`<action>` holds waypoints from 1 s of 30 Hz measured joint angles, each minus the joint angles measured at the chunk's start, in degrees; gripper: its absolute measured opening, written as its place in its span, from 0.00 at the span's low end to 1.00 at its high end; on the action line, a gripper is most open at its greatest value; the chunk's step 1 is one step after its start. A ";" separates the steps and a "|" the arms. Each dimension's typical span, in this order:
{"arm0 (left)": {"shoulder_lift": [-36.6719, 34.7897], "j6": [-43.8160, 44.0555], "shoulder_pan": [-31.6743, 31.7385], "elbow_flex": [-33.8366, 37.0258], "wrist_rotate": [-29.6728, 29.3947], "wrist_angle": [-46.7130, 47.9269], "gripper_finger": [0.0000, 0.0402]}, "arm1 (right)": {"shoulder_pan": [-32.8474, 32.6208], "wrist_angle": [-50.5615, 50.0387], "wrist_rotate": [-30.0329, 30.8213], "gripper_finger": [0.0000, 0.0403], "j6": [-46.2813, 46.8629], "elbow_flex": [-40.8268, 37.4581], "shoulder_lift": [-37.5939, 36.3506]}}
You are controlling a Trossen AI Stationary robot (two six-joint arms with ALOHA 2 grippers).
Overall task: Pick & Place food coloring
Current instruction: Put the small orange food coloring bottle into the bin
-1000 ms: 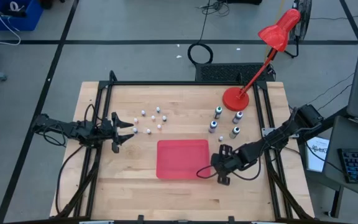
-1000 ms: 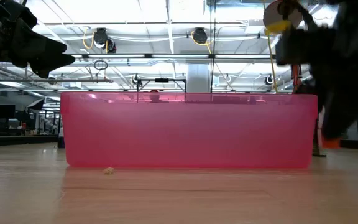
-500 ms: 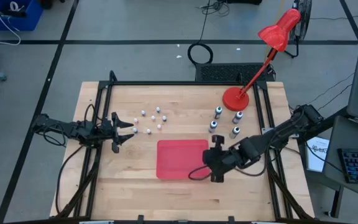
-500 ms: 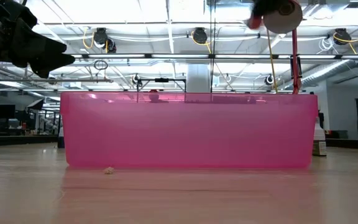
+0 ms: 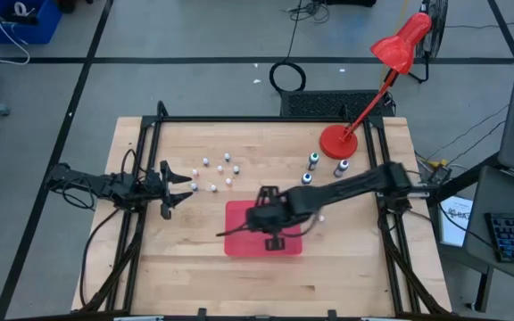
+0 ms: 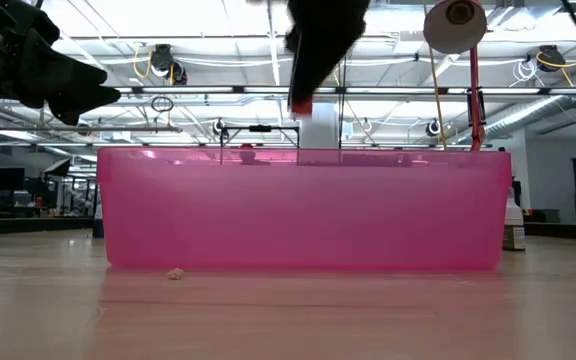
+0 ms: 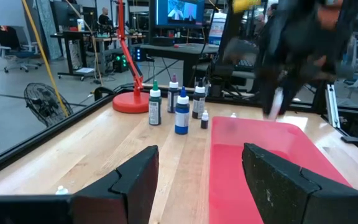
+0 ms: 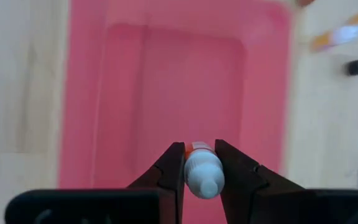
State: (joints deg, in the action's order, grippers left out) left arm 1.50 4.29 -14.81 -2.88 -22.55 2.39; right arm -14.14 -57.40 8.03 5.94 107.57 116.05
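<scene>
My right gripper [image 5: 271, 223] hangs over the flat red tray [image 5: 239, 239], shut on one tiny white food coloring bottle [image 8: 202, 171] with an orange band. In the left wrist view that arm is a dark blur above the tray [image 7: 260, 162]. Several tiny white bottles [image 5: 219, 171] stand on the wood left of the tray's far edge. Larger dark bottles with green, blue and white tops [image 5: 313, 161] [image 7: 181, 113] stand by the lamp base. My left gripper [image 5: 186, 185] [image 7: 201, 168] waits open at the table's left, near the tiny bottles. My right gripper pinches the tiny bottle between its two fingers [image 8: 174, 163], one on each side of the body just below the white cap [image 8: 204, 180]. The fingers point down from above. The bottle is lifted clear over the tray, its orange band [image 8: 199, 147] toward the tray floor.
A red desk lamp stands with its round base [image 5: 337, 140] on the far right of the table, close to the larger bottles. Black rails [image 5: 141, 169] run along the left and right table sides. The low view shows the tray's pink wall [image 6: 303, 210] across the middle.
My right gripper has swung from the near right of the tray toward the table's left and now hangs over the tray, the arm reaching across in front of the larger bottles. It has stayed shut. My left arm has kept still.
</scene>
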 joint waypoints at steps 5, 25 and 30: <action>-0.01 0.00 0.00 0.01 0.00 -0.01 0.58 | 1.22 3.52 -3.84 0.14 -2.09 -1.63 6.66; 0.00 0.00 0.00 0.01 0.00 -0.02 0.58 | 1.32 20.48 -3.63 0.27 -3.64 -9.25 10.19; -0.01 0.00 -0.01 0.00 0.00 -0.02 0.58 | 1.30 20.37 -3.63 0.42 -2.11 -9.31 9.64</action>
State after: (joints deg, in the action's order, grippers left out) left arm 1.48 4.29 -14.82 -2.89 -22.55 2.37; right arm -12.84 -37.03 4.40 3.83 98.26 125.69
